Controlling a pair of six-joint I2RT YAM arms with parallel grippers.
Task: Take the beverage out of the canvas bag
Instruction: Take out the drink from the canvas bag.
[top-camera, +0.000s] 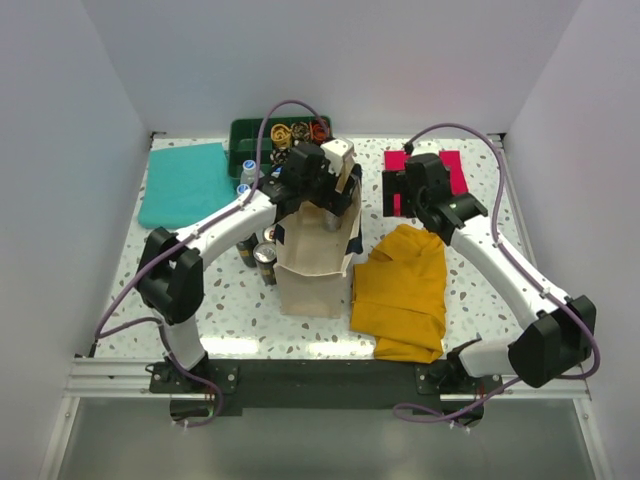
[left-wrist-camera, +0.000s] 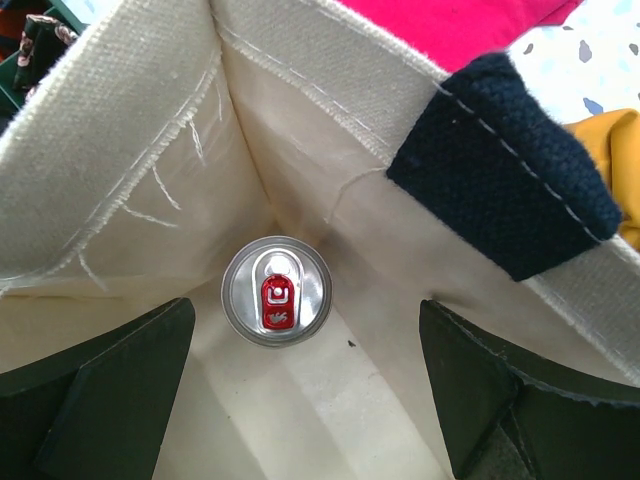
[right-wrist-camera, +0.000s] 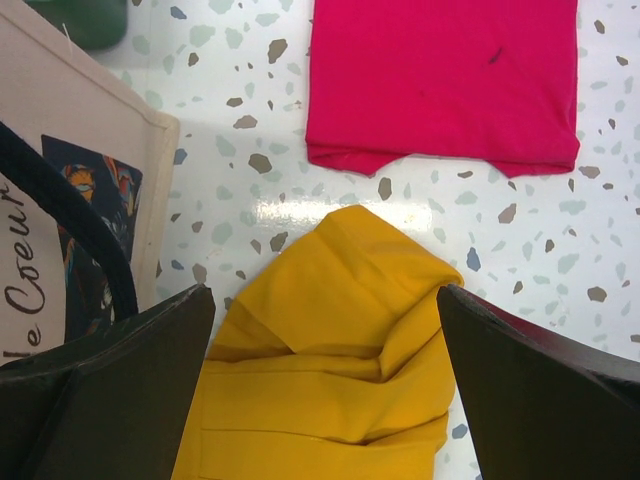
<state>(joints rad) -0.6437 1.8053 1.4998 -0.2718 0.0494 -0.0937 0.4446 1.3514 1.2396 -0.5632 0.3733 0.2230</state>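
From the top camera I am seeing the bag (top-camera: 315, 275) standing upright on the table (top-camera: 238, 322), its mouth open, with the left gripper (top-camera: 330, 195) hanging over that mouth. A yellow cloth (top-camera: 405, 290) is lying just beside the bag on the right, and some cans (top-camera: 262, 258) are standing at its left. The right gripper (top-camera: 393, 192) is hovering near a pink cloth (top-camera: 432, 168), apart from the bag. In the left wrist camera I am looking straight down into the bag: the beverage (left-wrist-camera: 275, 291) is standing upright on the bottom, silver lid and red tab facing up, and the left fingers (left-wrist-camera: 95, 390) are spread wide, touching nothing. In the right wrist camera the right fingers (right-wrist-camera: 545, 390) are likewise spread apart and holding nothing, above the yellow cloth
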